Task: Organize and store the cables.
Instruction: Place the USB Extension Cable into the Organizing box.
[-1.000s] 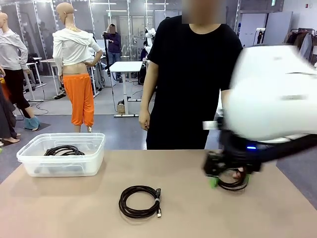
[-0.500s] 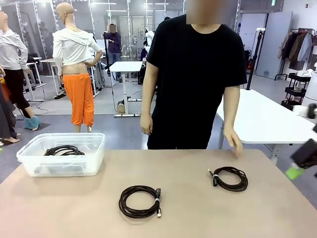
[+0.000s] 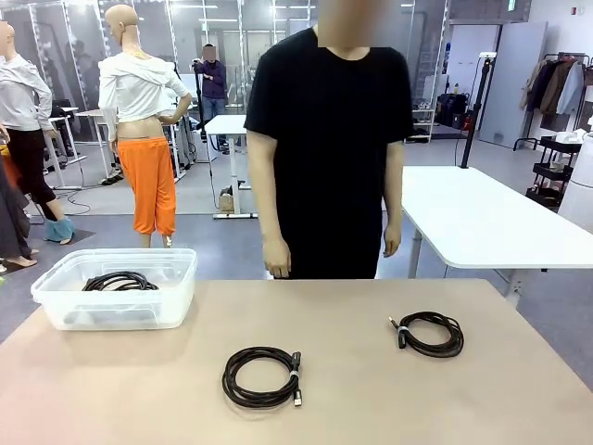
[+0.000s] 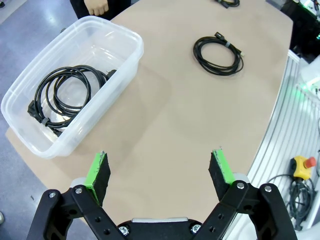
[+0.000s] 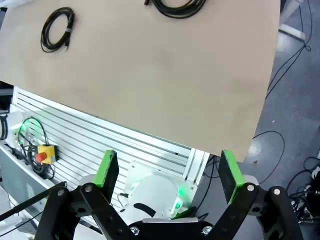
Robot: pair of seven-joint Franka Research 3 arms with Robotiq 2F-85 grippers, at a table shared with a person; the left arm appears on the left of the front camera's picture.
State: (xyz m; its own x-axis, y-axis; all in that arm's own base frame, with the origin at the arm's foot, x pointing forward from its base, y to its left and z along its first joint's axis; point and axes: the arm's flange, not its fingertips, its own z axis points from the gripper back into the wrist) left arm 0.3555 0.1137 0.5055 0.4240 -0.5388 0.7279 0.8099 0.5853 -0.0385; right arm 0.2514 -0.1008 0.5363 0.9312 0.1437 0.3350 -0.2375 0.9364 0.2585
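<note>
Beige tabletop (image 3: 139, 399): black coiled cable (image 3: 262, 376) is laid near-centre, second coil (image 3: 428, 334) right, third coil (image 3: 119, 281) in clear plastic bin (image 3: 56, 313) far left; white table (image 3: 482, 222) beyond. Left gripper (image 4: 159, 162), right gripper (image 5: 169, 160) are held open, empty.

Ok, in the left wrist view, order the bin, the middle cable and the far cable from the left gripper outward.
From the left gripper:
1. bin, close ahead on the picture's left.
2. middle cable, farther up, right of centre.
3. far cable, at the top edge.
</note>
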